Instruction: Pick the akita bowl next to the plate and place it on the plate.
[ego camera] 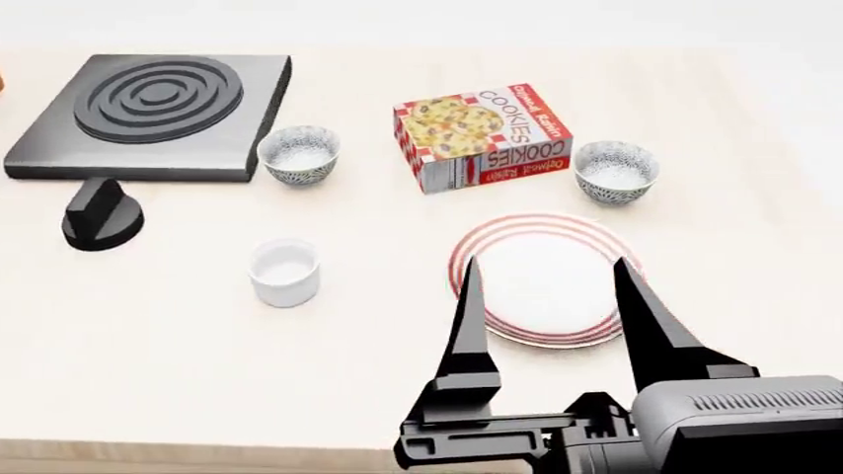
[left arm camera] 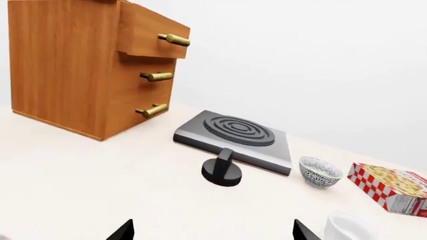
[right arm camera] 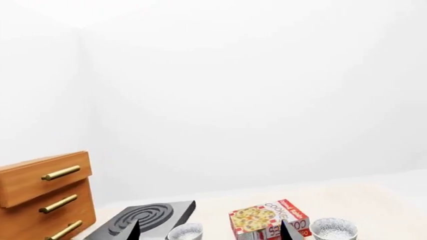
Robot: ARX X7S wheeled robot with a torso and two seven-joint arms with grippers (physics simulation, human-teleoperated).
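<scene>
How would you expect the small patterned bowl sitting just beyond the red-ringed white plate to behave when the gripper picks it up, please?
The small grey-black-and-white patterned bowl looks rigid and glazed, so probably slippery between narrow fingers. Its round wall curves inward below the rim, so a grip there may slide. It stands upright on a seemingly narrower base, so a sideways nudge might tip it.

Bright, even, diffuse light fills all three renders, with no visible source. Shadows are faint and soft, hugging the stove knob (ego camera: 102,214) and cookie box (ego camera: 483,135). The white cup (ego camera: 284,271) nearly washes into the pale table (ego camera: 172,346). Everything is sharp, without blur, glare or edge distortion.
</scene>
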